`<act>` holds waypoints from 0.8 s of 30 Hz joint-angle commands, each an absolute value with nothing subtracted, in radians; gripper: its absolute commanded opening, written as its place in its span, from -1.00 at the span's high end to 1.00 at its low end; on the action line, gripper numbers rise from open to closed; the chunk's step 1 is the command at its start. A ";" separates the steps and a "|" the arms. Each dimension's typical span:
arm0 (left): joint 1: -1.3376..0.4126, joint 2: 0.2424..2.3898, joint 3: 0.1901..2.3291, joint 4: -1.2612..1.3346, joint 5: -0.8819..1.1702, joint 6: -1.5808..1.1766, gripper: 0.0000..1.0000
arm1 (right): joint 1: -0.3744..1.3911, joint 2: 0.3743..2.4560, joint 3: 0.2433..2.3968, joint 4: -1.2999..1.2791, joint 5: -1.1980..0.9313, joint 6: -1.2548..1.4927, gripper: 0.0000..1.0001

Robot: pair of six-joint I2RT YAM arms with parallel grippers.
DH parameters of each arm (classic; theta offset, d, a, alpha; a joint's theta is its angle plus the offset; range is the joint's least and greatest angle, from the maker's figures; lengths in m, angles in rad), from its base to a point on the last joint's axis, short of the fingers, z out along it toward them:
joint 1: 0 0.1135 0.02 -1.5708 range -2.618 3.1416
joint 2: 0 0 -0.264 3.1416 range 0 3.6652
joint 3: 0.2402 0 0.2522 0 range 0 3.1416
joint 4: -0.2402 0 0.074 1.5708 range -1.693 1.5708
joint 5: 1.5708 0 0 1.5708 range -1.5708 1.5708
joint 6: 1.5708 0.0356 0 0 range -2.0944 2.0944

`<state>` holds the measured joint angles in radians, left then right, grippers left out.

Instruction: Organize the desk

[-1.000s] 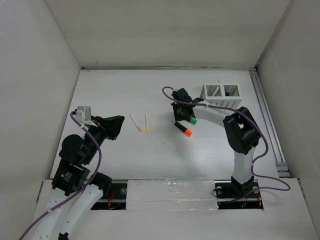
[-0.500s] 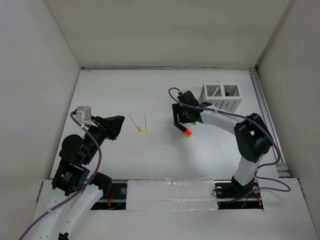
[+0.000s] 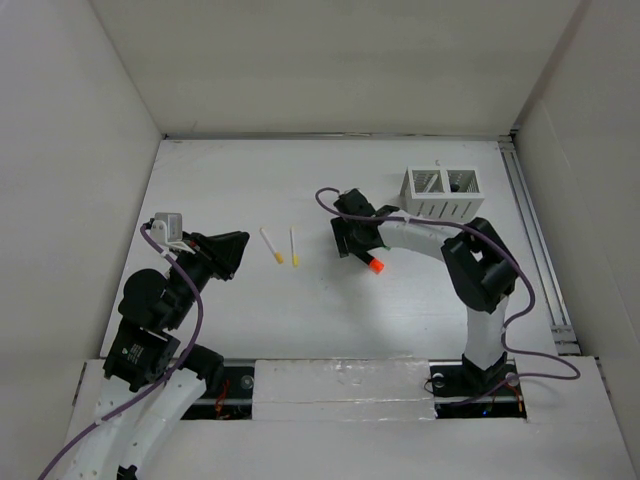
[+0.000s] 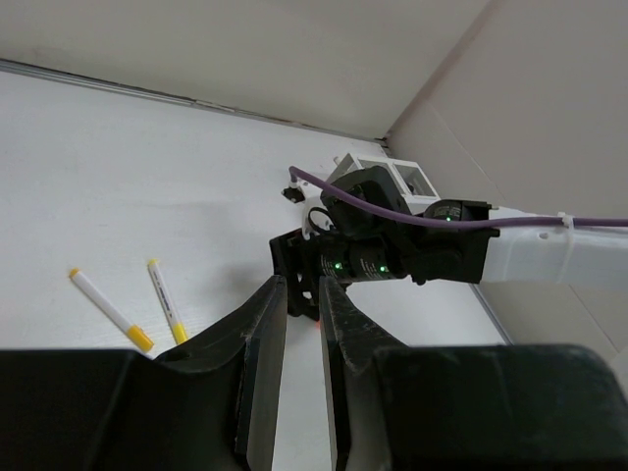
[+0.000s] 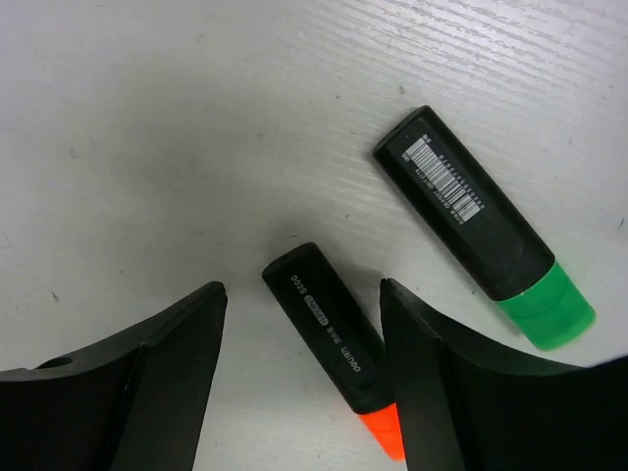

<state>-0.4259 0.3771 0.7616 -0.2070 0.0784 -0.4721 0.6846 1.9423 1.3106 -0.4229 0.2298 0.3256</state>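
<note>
The white tabletop [image 3: 230, 180] carries two yellow-tipped pens [image 3: 282, 246] at centre. Two black highlighters [image 5: 392, 285] lie nearby. A slotted box [image 3: 440, 193] stands upper right.

Top external view: high above and behind the arm bases, looking down and forward over the whole desk [image 3: 230, 180], distant, with the orange-capped marker [image 3: 371, 262] near centre. Left wrist view: low, left of that marker, facing across the desk toward it between its own fingers [image 4: 263, 373], mid-range; marker itself apparently only a red speck behind them. Right wrist view: directly over the orange-capped marker [image 5: 332, 345], pointing straight down, very close. Shared by all three: the desk patch around that marker; the green-capped marker [image 5: 483, 228] beside it clear only in the right wrist view.
</note>
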 commanded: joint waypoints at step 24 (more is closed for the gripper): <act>-0.431 0.364 0.778 -0.164 0.086 -0.460 0.66 | 0.615 1.748 1.249 -0.307 0.190 0.420 1.00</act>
